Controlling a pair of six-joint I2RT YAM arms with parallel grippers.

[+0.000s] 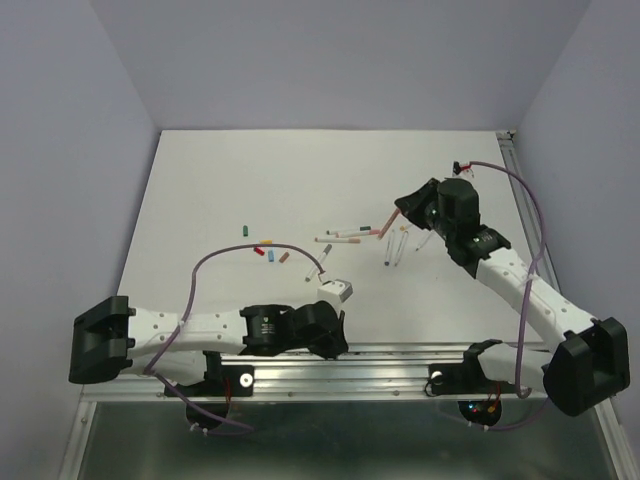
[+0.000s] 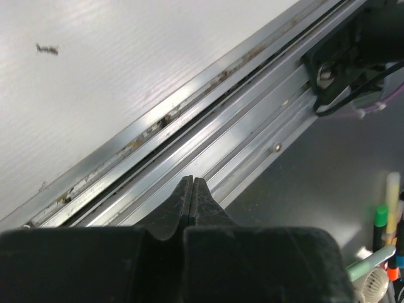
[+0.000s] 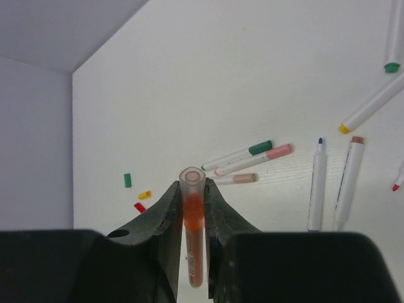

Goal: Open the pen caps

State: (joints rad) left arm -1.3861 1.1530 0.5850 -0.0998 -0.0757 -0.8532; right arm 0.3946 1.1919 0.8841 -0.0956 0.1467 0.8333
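My right gripper [image 3: 192, 189] is shut on an orange pen [image 3: 194, 218], held lengthwise between the jaws with its translucent round end sticking out past the tips. In the top view that gripper [image 1: 398, 209] hangs above the pens at the table's middle right. Loose pen caps lie to the left: green [image 3: 127, 180], yellow [image 3: 144, 194] and red [image 3: 139, 207], with several in a cluster [image 1: 268, 251]. My left gripper [image 2: 192, 184] is shut with nothing in it, low over the metal rail at the table's near edge [image 1: 338, 340].
Several pens lie on the white table: green-capped [image 3: 238, 154], pink-capped [image 3: 254, 160], a blue-tipped one [image 3: 317, 183] and a brown-ended one [image 3: 348, 183]. A small white camera [image 1: 336, 290] sits on the left arm's wrist. The aluminium rail [image 2: 252, 145] runs along the near edge.
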